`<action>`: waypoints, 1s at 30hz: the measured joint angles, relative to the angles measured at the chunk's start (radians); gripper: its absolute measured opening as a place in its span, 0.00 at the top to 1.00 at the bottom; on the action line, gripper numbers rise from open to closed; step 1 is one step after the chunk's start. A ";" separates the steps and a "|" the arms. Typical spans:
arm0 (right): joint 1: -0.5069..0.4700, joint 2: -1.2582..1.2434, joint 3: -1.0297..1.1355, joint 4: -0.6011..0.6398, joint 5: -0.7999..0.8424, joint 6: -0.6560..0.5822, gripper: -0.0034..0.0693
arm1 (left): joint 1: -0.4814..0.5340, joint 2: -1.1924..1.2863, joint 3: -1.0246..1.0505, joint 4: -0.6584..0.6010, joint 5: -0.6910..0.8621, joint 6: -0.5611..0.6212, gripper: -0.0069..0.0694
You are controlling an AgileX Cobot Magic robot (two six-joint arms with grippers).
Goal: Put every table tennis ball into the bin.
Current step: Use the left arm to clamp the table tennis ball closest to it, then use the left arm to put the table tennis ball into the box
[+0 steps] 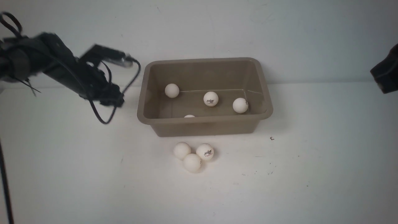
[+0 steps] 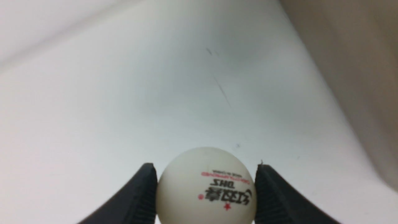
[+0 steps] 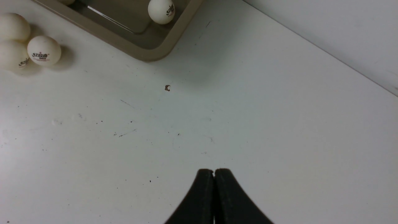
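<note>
you're in what looks like a robotics lab: a bare white table (image 1: 311, 180) against a blank wall (image 1: 279, 31), with a black left arm (image 1: 59, 70) and right arm (image 1: 387, 73) over it.

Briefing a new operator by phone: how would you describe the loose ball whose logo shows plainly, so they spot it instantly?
Find the taupe bin on the white table. Just in front of its near wall sits a cluster of three white balls. Take the ball on the robot's right, the only one whose dark logo shows in full.
</note>
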 joint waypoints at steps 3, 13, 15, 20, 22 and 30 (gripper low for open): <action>0.000 0.000 0.000 0.000 0.000 0.000 0.97 | -0.038 -0.053 -0.002 0.001 -0.006 0.005 0.45; 0.000 0.000 0.000 0.000 0.009 0.000 0.97 | -0.278 -0.043 -0.003 0.001 -0.087 0.053 0.45; 0.000 0.000 0.000 0.000 0.012 0.000 0.97 | -0.297 -0.027 -0.002 0.002 -0.096 0.075 0.45; 0.000 0.000 0.000 0.003 0.016 -0.001 0.97 | -0.317 0.007 -0.002 0.013 -0.097 0.119 0.45; 0.000 0.000 0.000 0.008 0.024 -0.001 0.97 | -0.317 0.011 -0.002 0.018 -0.097 0.122 0.45; 0.000 0.000 0.000 0.024 0.033 -0.001 0.97 | -0.317 0.012 -0.002 0.021 -0.097 0.110 0.25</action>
